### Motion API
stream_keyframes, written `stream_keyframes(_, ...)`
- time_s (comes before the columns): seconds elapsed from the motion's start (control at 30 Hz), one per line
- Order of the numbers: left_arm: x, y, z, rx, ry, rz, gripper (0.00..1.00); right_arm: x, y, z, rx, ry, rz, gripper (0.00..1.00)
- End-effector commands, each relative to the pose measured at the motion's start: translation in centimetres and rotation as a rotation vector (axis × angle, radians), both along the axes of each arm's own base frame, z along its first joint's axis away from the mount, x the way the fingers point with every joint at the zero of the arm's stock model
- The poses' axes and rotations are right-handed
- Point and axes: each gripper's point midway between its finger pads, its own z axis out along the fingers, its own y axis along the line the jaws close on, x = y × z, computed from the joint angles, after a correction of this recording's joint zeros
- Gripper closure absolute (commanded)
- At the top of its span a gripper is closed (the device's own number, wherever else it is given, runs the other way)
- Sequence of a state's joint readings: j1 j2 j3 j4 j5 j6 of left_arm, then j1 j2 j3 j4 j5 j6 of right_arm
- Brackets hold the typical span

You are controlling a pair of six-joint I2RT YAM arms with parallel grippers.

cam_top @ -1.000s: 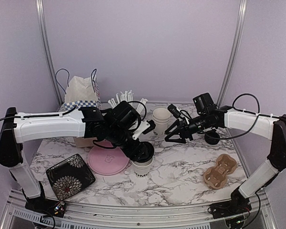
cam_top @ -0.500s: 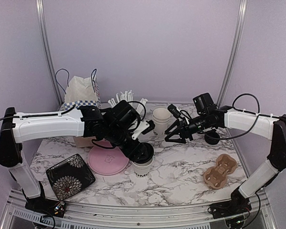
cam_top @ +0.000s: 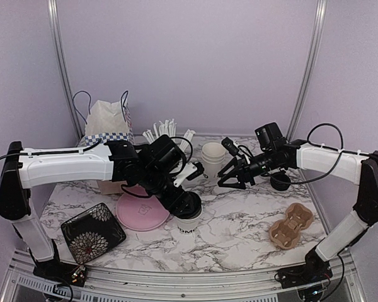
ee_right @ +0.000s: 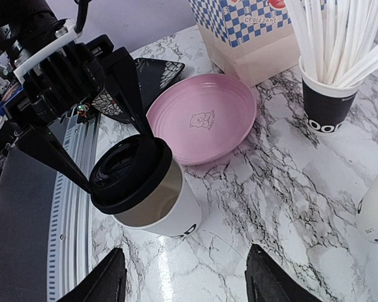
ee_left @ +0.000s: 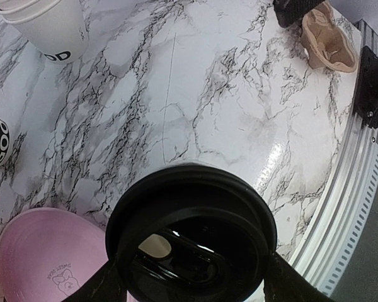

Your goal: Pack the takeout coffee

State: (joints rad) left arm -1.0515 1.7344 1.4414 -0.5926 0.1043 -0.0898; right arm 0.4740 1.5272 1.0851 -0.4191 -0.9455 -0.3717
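Black lid (ee_right: 129, 173) askew over white cup (ee_right: 176, 217)

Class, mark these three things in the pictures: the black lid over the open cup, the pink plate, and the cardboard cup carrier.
black lid (ee_right: 127, 171): right wrist view, on its sunken top.
pink plate (ee_right: 214, 104): right wrist view, on its bare inner surface.
cardboard cup carrier (cam_top: 291, 224): top external view, on the ridge between its wells.

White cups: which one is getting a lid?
The front cup by the pink plate: the left gripper holds a black lid over its rim. Rear cups stand uncovered.

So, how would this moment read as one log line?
left gripper: holding lid tilted over cup | lid: not seated | right gripper: open, empty
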Motion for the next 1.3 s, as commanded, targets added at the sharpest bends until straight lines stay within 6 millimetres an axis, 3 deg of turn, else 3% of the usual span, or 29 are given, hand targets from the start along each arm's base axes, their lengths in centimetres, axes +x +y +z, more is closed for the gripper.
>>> stream_keyframes(0.0, 0.2, 0.0, -0.4, 0.024, 0.020, 0.005, 0.35, -0.3, 0.6, 0.5, 0.019, -0.016, 0.032, 0.38)
stream_keyframes(0.4, 0.4, -1.1, -2.4, 0.048, 0.048, 0.002, 0.32, -0.6, 0.4, 0.6, 0.014, -0.029, 0.030, 0.38)
stream_keyframes(0.53, 0.7, -1.2, -2.1, 0.047, 0.035, 0.021, 0.22, -0.7, 0.4, 0.7, 0.013, -0.029, 0.029, 0.38)
stream_keyframes(0.6, 0.7, -1.4, -1.3, 0.034, 0.009, 0.015, 0.04, -0.6, 0.2, 0.7, 0.003, -0.024, 0.014, 0.36)
stream_keyframes(0.63, 0.6, -1.6, -0.7, 0.023, -0.005, 0.008, 0.01, -0.5, 0.2, 0.7, -0.004, -0.023, 0.002, 0.35)
stream_keyframes(0.8, 1.1, -1.3, 2.3, -0.009, -0.091, 0.030, 0.01, 0.3, -0.5, 0.8, -0.069, -0.004, -0.073, 0.32)
stream_keyframes(0.9, 1.7, -0.3, 5.1, -0.051, -0.164, 0.084, 0.01, -0.2, -0.8, -0.5, -0.119, 0.101, -0.091, 0.33)
stream_keyframes(1.0, 2.3, 1.0, 6.4, -0.118, -0.216, 0.165, 0.01, -1.5, -0.7, -2.0, -0.127, 0.241, -0.072, 0.37)
stream_keyframes(1.17, 3.2, 2.7, 4.7, -0.237, -0.102, 0.355, 0.07, -3.5, 0.3, -4.2, -0.144, 0.391, -0.029, 0.40)
stream_keyframes(1.27, 2.6, 1.9, 3.8, -0.316, -0.004, 0.389, 0.10, -4.8, 1.7, -4.5, -0.120, 0.473, 0.038, 0.43)
